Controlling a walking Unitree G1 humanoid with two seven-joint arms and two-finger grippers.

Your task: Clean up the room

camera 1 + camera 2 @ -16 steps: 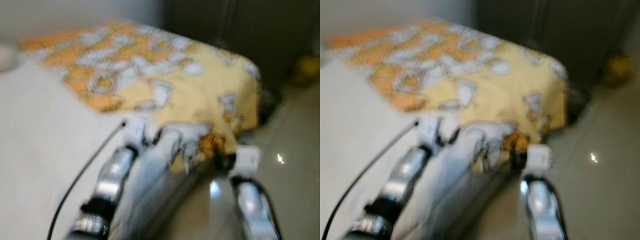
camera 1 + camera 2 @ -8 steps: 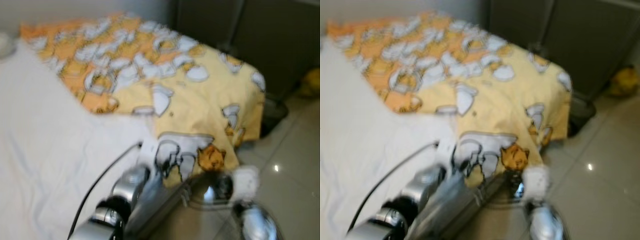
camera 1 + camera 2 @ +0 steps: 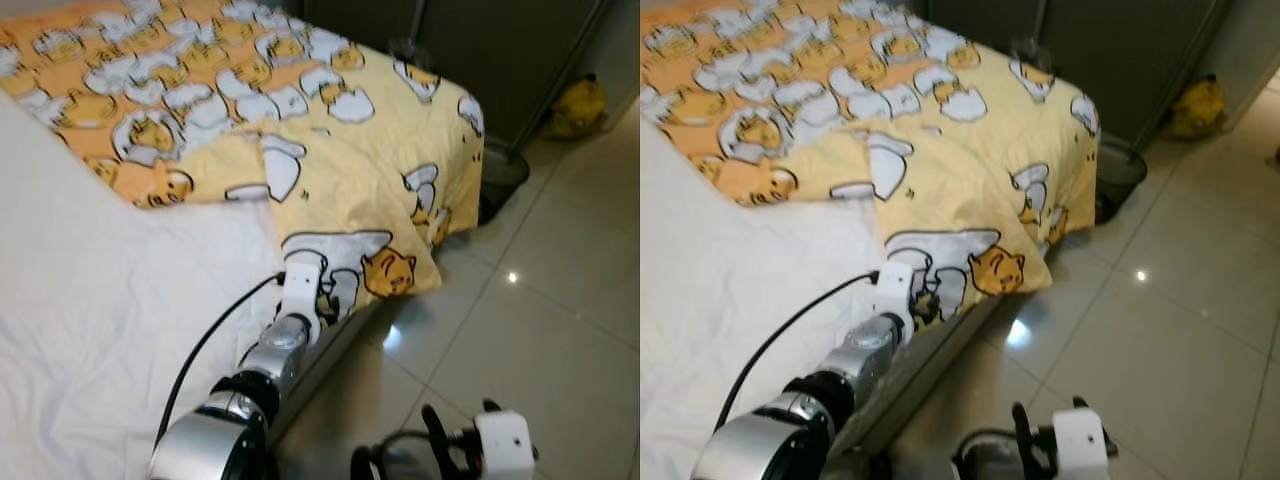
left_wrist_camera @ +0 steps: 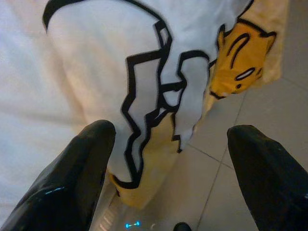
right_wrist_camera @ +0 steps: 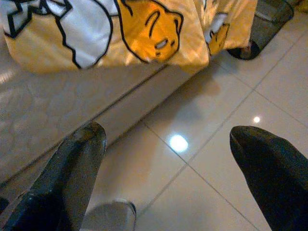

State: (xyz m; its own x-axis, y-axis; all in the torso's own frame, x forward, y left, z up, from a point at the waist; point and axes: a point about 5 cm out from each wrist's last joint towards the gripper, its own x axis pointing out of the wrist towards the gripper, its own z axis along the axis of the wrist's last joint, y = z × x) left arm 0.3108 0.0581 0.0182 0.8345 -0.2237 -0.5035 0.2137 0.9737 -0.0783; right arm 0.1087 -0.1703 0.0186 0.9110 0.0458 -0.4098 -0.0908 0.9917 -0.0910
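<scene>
A yellow and orange cartoon-print blanket (image 3: 330, 130) lies across the far part of a bed with a white sheet (image 3: 100, 310). One corner of the blanket (image 3: 365, 265) hangs over the bed's edge. My left gripper (image 3: 322, 300) is at that hanging corner. In the left wrist view it is open (image 4: 171, 132), with the blanket corner (image 4: 159, 86) just ahead between the fingers and not clamped. My right gripper (image 3: 455, 440) is low over the tiled floor, away from the blanket. It is open (image 5: 166, 132) and holds nothing.
The glossy tiled floor (image 3: 560, 290) runs along the bed's right side. A dark mesh bin (image 3: 502, 178) stands by the bed's far corner. Behind it are dark cabinet doors (image 3: 490, 50) and a yellow object (image 3: 580, 103) on the floor. A black cable (image 3: 205, 345) trails from my left arm.
The camera has shifted and the blur has cleared. My right gripper has drawn back and down from the blanket's hanging corner. The left gripper stays at that corner.
</scene>
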